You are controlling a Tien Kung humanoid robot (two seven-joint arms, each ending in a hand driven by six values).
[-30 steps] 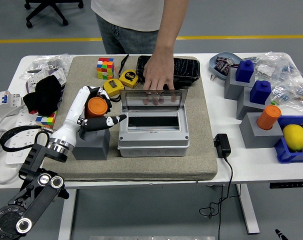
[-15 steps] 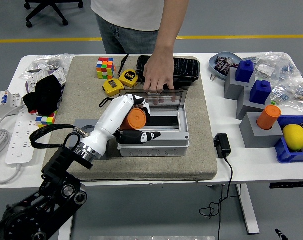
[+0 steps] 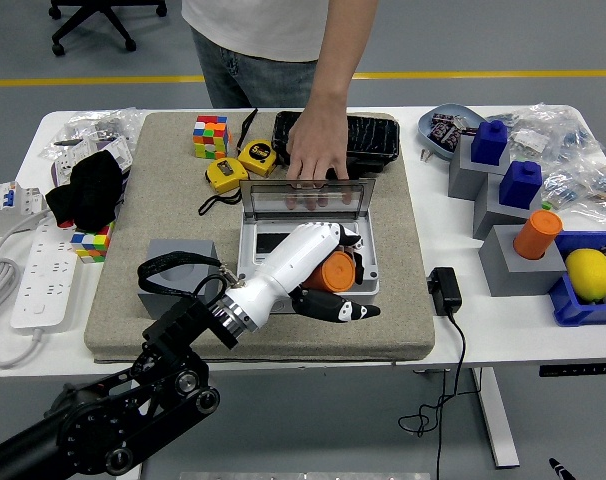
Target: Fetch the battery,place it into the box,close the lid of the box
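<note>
On the left of the white tabletop [image 3: 503, 315] a white power strip [image 3: 28, 275] lay near a black cloth bundle [image 3: 86, 190], and on the beige mat [image 3: 163, 215] stood an empty grey block [image 3: 175, 270]. Further back on the mat were a colour cube [image 3: 210, 135] and two yellow tape measures [image 3: 239, 165]. The left arm [image 3: 133, 400] reached up from the lower left corner, and its white robot hand [image 3: 318, 270] hung over the right part of the open grey box [image 3: 268, 240]. The fingers [image 3: 345, 310] were curled around the orange battery [image 3: 335, 270], which sat under the palm, gripped and tilted, over the box's opening; whether it touched the box floor could not be told from this angle. The clear lid [image 3: 301, 198] stood upright at the box's far edge, and a person's hand [image 3: 317, 155] rested on its top edge, holding it. Behind that hand lay a black case [image 3: 368, 135]. To the right, off the mat, a black adapter [image 3: 444, 290] lay on the tabletop, then grey blocks carrying blue pieces [image 3: 508, 165], another orange battery [image 3: 538, 234] upright on a grey block, and a lemon [image 3: 589, 273] in a blue bin [image 3: 573, 305].
</note>
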